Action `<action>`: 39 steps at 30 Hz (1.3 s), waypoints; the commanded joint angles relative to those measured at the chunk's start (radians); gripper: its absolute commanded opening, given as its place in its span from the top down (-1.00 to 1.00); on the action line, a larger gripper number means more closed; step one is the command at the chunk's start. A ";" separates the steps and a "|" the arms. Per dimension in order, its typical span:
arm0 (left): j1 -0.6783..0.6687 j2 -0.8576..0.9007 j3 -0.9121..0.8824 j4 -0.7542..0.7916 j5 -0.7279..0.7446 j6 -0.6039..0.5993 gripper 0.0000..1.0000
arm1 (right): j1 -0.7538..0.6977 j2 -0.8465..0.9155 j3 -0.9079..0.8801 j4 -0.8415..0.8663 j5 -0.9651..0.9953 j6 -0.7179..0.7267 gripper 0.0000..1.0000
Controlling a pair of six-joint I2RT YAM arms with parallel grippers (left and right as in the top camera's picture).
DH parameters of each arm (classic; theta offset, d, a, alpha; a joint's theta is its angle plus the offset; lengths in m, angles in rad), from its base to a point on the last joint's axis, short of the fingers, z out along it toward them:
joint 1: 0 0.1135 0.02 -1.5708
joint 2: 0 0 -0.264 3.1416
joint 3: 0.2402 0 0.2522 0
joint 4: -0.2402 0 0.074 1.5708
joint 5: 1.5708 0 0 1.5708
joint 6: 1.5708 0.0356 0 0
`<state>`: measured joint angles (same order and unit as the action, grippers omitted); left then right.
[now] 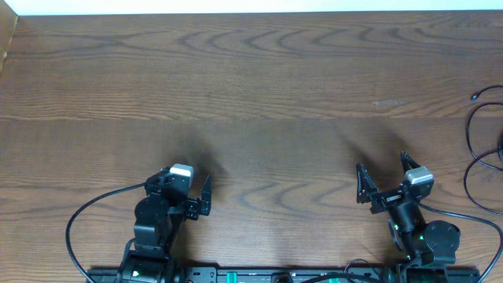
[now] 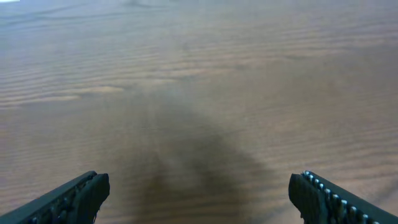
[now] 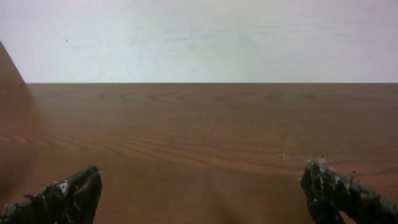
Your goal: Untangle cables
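The cables [image 1: 469, 134] show only in the overhead view, as thin black loops at the table's far right edge with a small plug end [image 1: 475, 96]; most of them run out of frame. My left gripper [image 1: 200, 196] sits low at the near left, open and empty, and its wrist view shows the left gripper [image 2: 199, 186] over bare wood. Open and empty as well, my right gripper [image 1: 383, 171] stands at the near right, a good way left of the cable loops. In its own wrist view the right gripper [image 3: 199, 183] faces only table and wall.
The wooden table [image 1: 251, 86] stretches away to a white wall [image 3: 199, 37] at the back. Thicker black arm wires curve beside the left base [image 1: 77, 216] and the right base [image 1: 471, 214].
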<state>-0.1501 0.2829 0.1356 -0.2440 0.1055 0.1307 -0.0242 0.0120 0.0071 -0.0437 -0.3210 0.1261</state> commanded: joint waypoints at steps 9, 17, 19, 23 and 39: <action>0.097 -0.164 -0.001 -0.023 -0.003 -0.008 -0.96 | 0.006 -0.006 -0.002 -0.005 0.001 0.008 -0.99; 0.124 -0.259 -0.001 -0.072 -0.014 0.004 -0.96 | 0.006 -0.006 -0.002 -0.005 0.001 0.008 -0.99; 0.128 -0.273 -0.001 -0.093 -0.014 0.007 -0.96 | 0.006 -0.006 -0.002 -0.005 0.001 0.008 -0.99; 0.130 -0.282 -0.001 -0.149 -0.014 0.007 -0.96 | 0.006 -0.006 -0.002 -0.005 0.001 0.008 -0.98; 0.135 -0.282 -0.011 -0.189 -0.035 0.007 -0.96 | 0.006 -0.006 -0.002 -0.005 0.001 0.008 -0.99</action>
<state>-0.0204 0.0109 0.1398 -0.4118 0.0902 0.1314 -0.0238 0.0120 0.0071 -0.0437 -0.3210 0.1261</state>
